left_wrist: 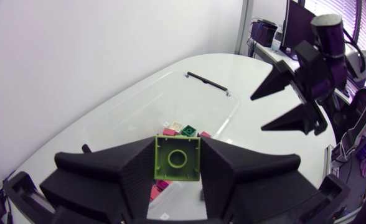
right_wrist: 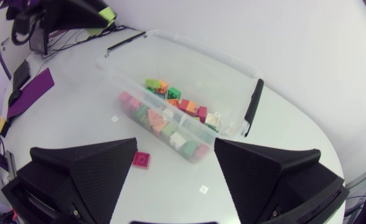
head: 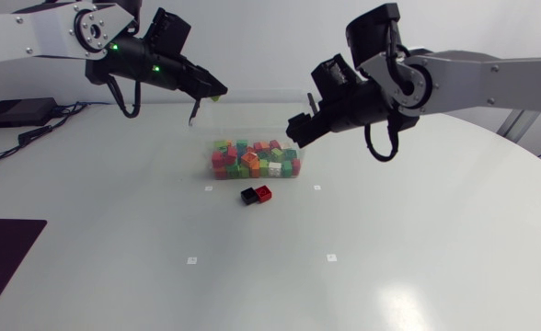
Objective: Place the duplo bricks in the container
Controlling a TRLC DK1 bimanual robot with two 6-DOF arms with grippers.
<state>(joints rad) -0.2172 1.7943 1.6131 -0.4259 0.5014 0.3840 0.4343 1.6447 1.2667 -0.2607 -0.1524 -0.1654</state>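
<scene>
Green duplo brick [left_wrist: 177,158] sits clamped between the 2 fingers of the left gripper [head: 211,92], studs-side hollow facing the wrist camera, fingers pressing it from both sides. That gripper hangs in the air above the table [head: 418,239], over the far left end of the container [right_wrist: 198,55]. In the left wrist view the container lies ahead of and under the held brick.

Container is clear plastic, rectangular, open on top, with a black handle [right_wrist: 253,106] at one end and another at the opposite end. It stands near the table's middle. A heap of mixed bricks [head: 256,158] fills its bottom: red, green, orange, pink, white.

2 bricks lie outside on the table, just in front of the container: a black brick [head: 248,195] and a red brick [head: 263,192], touching side by side. In the right wrist view only the red one shows clearly, on the table between the fingers' spread and close to the container's near wall.

Right gripper [head: 298,129] is empty, its 2 fingers spread wide apart, nothing between them. It hovers above the container's far right end, apart from the rim. The left wrist view shows it across the container, fingers parted.

4 small white markers [head: 192,260] dot the table around the middle
</scene>
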